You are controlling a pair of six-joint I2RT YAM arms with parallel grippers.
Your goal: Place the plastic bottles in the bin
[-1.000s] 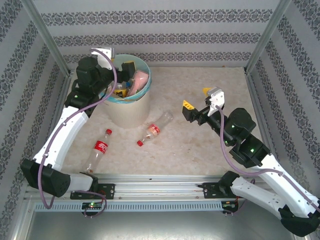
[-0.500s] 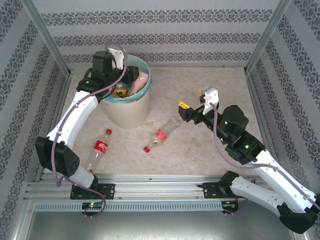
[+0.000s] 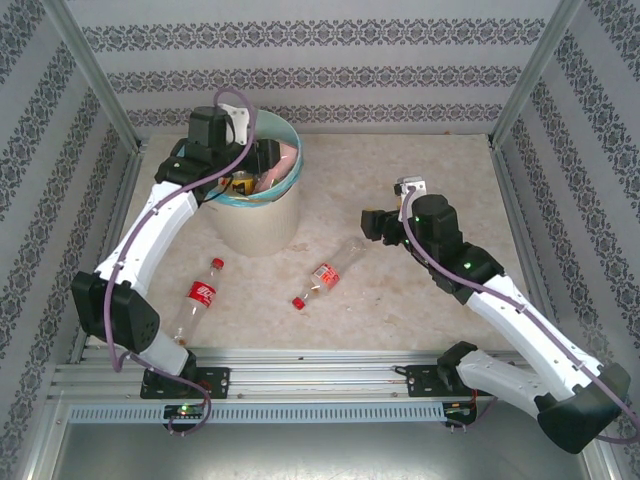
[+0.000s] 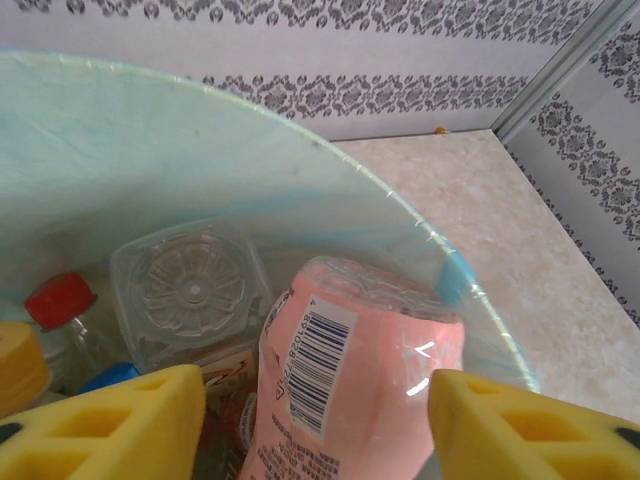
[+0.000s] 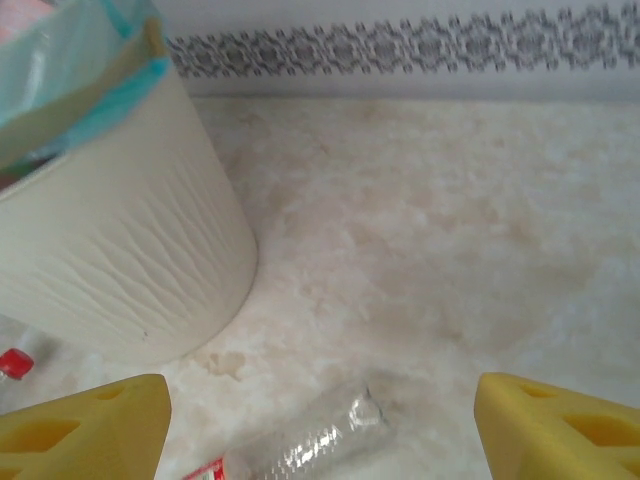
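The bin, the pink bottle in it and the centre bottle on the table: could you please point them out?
bin (image 3: 258, 230), top view, cream side wall.
pink bottle (image 4: 380, 400), left wrist view, pink label.
centre bottle (image 3: 325, 277), top view, red label.

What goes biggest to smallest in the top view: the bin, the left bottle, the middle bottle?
1. The bin, clearly largest.
2. The left bottle and the middle bottle: they look about equal, so I won't rank them.
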